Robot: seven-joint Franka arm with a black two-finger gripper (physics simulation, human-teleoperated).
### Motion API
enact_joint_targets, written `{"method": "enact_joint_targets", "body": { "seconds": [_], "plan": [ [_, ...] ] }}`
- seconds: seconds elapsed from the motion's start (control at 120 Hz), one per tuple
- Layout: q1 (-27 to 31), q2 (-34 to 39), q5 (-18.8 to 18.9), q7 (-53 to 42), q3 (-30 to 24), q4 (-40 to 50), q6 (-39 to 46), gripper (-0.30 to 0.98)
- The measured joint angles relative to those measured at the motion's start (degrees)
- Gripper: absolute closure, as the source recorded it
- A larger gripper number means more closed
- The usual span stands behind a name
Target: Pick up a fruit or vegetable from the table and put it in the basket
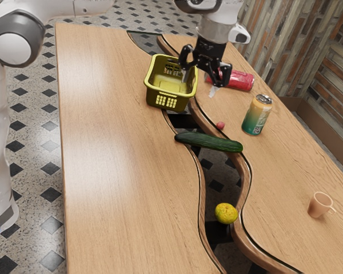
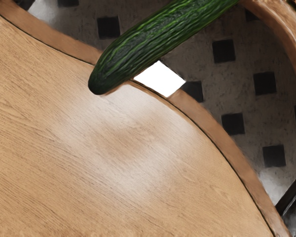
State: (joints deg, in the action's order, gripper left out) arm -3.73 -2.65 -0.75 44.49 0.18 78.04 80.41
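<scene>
High over the table, the black gripper (image 1: pixel 199 84) is open beside the basket, its fingers spread with nothing between them. The yellow-green basket (image 1: pixel 167 101) stands just toward the exterior view's left of it. A dark green cucumber (image 1: pixel 208 141) lies across the gap in the table; in the wrist view the cucumber (image 2: pixel 148 44) has one rounded end over the wood. A yellow round fruit (image 1: pixel 226 213) rests farther down the gap, and a small pinkish-red round item (image 1: pixel 220 125) is near the cucumber.
An orange-green can (image 1: pixel 257 115) stands toward the exterior view's right of the gripper, and a red can (image 1: pixel 242 80) lies behind it. An orange mug (image 1: pixel 320 205) stands farther right. The wooden table (image 1: pixel 120 171) is split by a curved gap showing the floor.
</scene>
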Motion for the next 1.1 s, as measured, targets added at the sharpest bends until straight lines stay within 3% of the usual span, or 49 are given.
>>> {"method": "enact_joint_targets", "body": {
  "seconds": [0.183, 0.317, 0.508, 0.6, 0.808, 1.1],
  "plan": [
    [-3.85, 0.46, -0.24, 23.90, -0.49, -0.17, -2.69, 0.00],
    [-6.13, -0.18, 0.57, 27.00, 0.27, -0.22, -2.97, 0.00],
    [0.70, -3.64, 5.81, 16.68, -0.58, 2.27, 4.75, 0.00],
    [-0.43, -2.12, 7.62, 11.96, -2.76, 7.26, 9.83, 0.00],
    [1.63, -4.01, 9.00, -3.06, -3.25, 9.96, 18.31, 0.00],
    [7.01, -4.41, 11.40, -20.37, -3.12, 15.09, 22.21, 0.00]
  ]
}}
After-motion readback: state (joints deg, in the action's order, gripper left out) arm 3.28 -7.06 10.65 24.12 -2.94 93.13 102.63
